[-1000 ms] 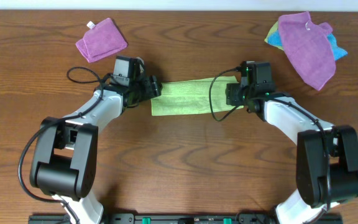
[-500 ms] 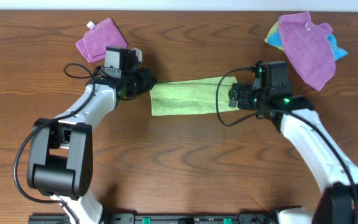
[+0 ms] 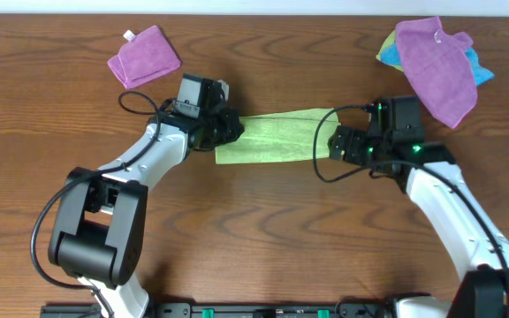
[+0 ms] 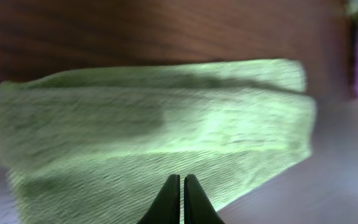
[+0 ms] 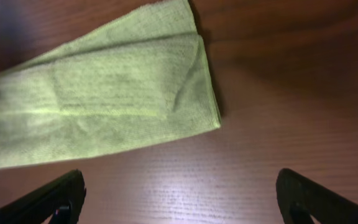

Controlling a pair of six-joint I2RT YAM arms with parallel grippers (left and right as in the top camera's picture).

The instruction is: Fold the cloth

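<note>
Dark wood-grain bench (image 3: 263, 230) fills the overhead view. The cloth (image 3: 272, 139) lies near the middle of it, already doubled into a long lime-green strip running left to right between the two arms. One purple cloth (image 3: 144, 56) sits well apart at the far left. A second purple cloth (image 3: 433, 66) covers most of a blue cloth (image 3: 478, 64) at the far right.

The left gripper (image 3: 231, 131) is over the strip's left end. Its wrist view shows the left gripper (image 4: 182, 185) with its fingers pressed together above the cloth (image 4: 154, 124), and I see no fabric pinched between them. The right gripper (image 3: 335, 143) sits just beside the right end. Its wrist view shows the right gripper (image 5: 179, 190) spread wide over bare wood, with the cloth (image 5: 104, 99) ahead of it.

The risks, as I judge them:
- **Dragging:** if the left gripper comes down with its fingers together, it would push and rumple the strip instead of lifting a corner.
- **Layers parting:** at the right end the layers do not line up, so a shallow pinch could catch only the upper layer and pull the existing fold open.
- **Snagging:** the right arm's black cable (image 3: 311, 152) loops across that end and could catch the fabric during a sweep.
</note>
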